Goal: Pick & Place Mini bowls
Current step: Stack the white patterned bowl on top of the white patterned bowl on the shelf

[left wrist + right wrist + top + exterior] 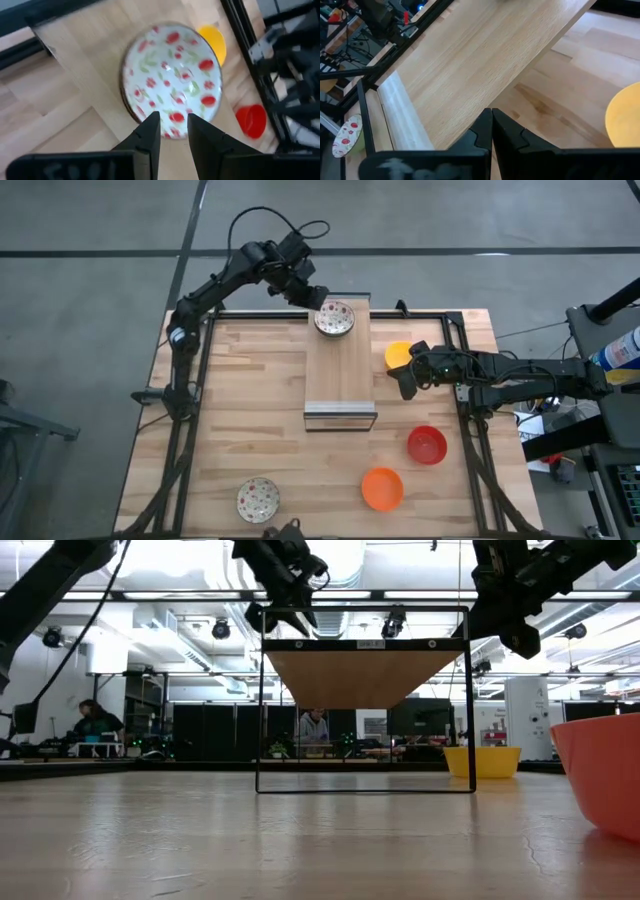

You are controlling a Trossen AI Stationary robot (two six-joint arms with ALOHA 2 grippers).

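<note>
At the far end of the long raised wooden board [338, 360] sits one white red-and-green-speckled mini bowl [334, 319], left claw [318, 297] hovering over it, narrowly parted; yellow [398, 355], red [427, 445], orange [382, 488] and another speckled bowl [258, 499] wait on the tabletop [250, 400], right claw [407, 385] pinched closed, empty, beside the yellow one

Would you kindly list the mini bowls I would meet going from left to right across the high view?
Speckled white bowl near the table's front edge → speckled white bowl on the wooden board → orange bowl → yellow bowl → red bowl.
</note>
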